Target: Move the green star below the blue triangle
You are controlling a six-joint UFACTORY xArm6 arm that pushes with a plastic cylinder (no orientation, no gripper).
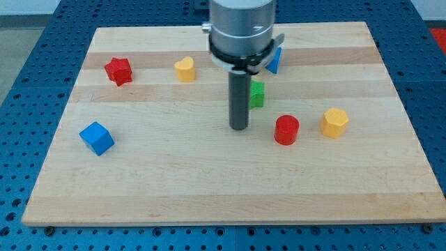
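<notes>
The green star [258, 93] lies on the wooden board [209, 188], partly hidden behind the rod. The blue triangle [274, 61] sits just above it toward the view's top, partly hidden by the arm's silver housing. My tip [239, 128] rests on the board just left of and slightly below the green star, close to it; whether it touches is unclear.
A red cylinder [286, 130] and a yellow hexagon block [335, 123] lie right of the tip. A yellow heart [185, 70] and a red star [119, 70] sit at the upper left. A blue cube [96, 137] lies at the left.
</notes>
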